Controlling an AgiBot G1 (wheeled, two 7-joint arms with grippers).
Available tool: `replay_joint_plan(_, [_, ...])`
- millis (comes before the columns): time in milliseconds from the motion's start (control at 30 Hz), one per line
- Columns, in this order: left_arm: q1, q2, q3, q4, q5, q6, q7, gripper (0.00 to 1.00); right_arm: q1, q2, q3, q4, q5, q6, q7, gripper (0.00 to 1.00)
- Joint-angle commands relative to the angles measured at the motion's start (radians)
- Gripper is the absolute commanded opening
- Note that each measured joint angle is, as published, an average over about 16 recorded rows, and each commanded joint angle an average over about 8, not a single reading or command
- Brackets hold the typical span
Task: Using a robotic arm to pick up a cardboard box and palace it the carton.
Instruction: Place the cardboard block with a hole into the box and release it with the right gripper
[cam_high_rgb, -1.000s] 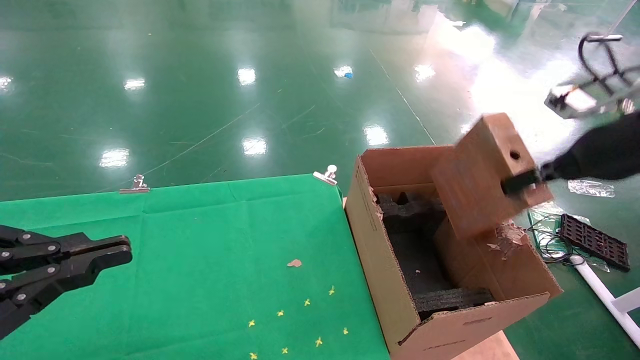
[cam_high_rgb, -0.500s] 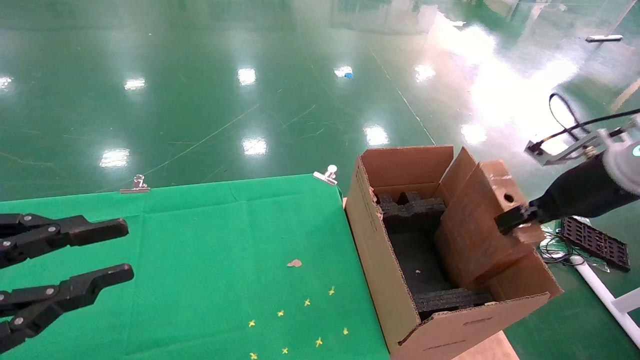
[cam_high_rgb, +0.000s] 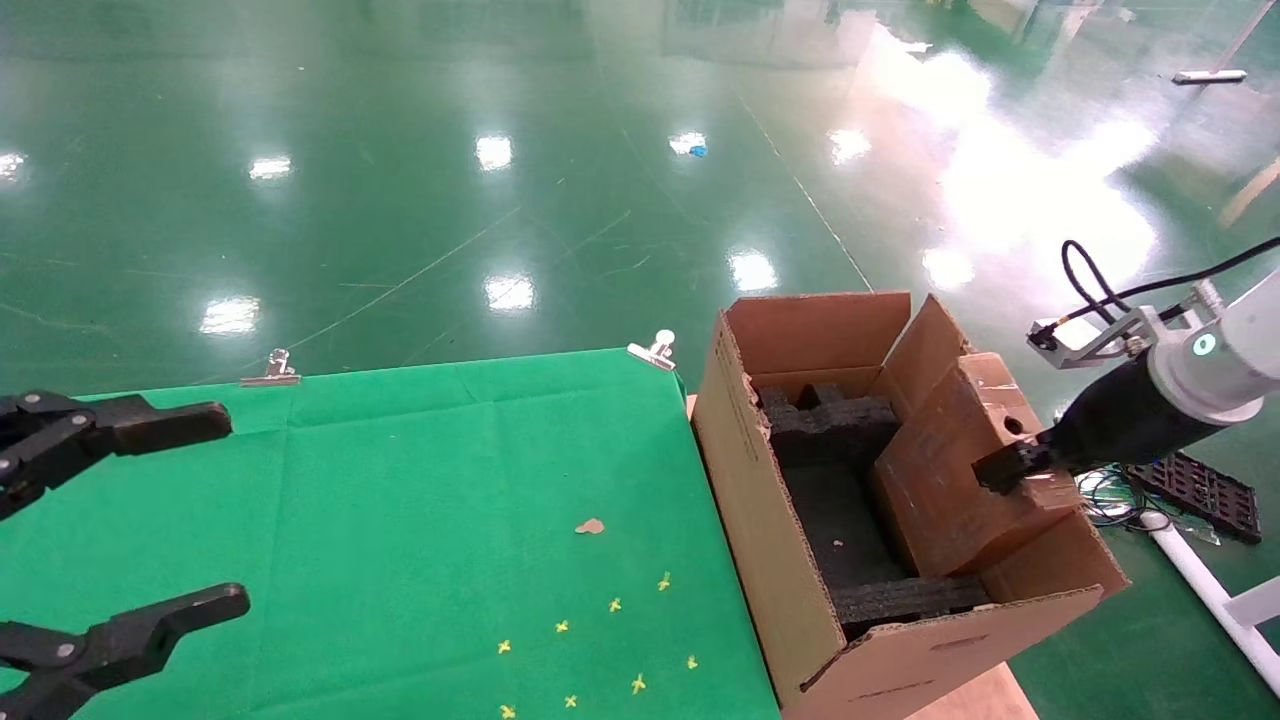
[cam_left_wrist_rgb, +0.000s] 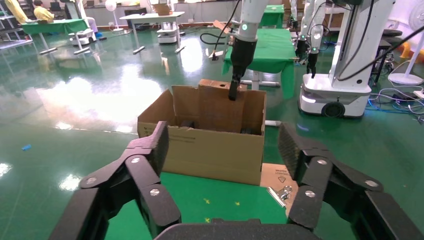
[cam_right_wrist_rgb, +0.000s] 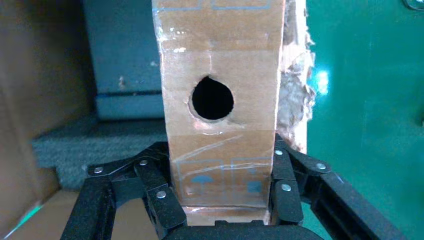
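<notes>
Lower than a second ago, the cardboard box (cam_high_rgb: 950, 470) now sits tilted inside the carton (cam_high_rgb: 770, 520), pinched on its narrow edge by the right gripper (cam_high_rgb: 1010, 468); the left gripper (cam_high_rgb: 150, 520) has spread over the green cloth (cam_high_rgb: 400, 480). From the left wrist, its wide-apart fingers (cam_left_wrist_rgb: 150, 170) frame the carton. From the right wrist, fingers (cam_right_wrist_rgb: 160, 190) clamp the box below its hole (cam_right_wrist_rgb: 212, 97), seemingly above black foam (cam_right_wrist_rgb: 100, 145).
</notes>
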Motion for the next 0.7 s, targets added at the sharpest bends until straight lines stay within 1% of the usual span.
replay_joint_plan(33, [0.0, 0.0, 0.0, 0.0, 0.0, 0.0, 0.0, 1.0, -0.027, -0.009, 0.009, -0.027, 0.016, 0.024, -0.019, 0.0])
replay_joint_plan(333, [0.0, 0.0, 0.0, 0.0, 0.0, 0.0, 0.0, 1.0, -0.14, -0.073, 0.033, -0.102, 0.06, 0.099, -0.058, 0.0])
replay_joint_plan(700, [0.0, 0.0, 0.001, 0.0, -0.001, 0.0, 0.0, 1.0, -0.304, -0.106, 0.082, -0.141, 0.139, 0.222, -0.143, 0.0])
